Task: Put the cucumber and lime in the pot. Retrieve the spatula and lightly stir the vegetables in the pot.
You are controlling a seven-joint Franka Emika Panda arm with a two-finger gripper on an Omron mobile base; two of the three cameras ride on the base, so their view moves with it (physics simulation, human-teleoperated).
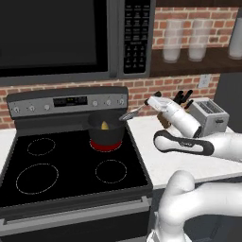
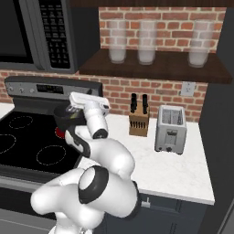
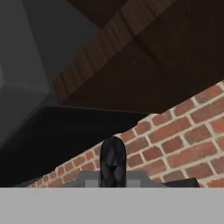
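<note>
Spatula (image 1: 133, 113) over pot (image 1: 106, 133) (veg inside)

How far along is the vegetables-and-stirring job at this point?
Done: something yellowish-green already lies inside the squat dark pot on the red-glowing burner of the stove; whether both vegetables are there I cannot tell. In hand: the pincer is shut on the thin-handled metal spatula, its head reaching over the pot's rim. Left: lowering it and stirring.

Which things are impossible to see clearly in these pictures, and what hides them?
- Lime: left base view, the pot wall hides the inside; only a yellowish bit shows.
- Pot: right base view, mostly behind the arm.
- Spatula head: left base view, too small.
- Gripper jaws: too small there to judge.
</note>
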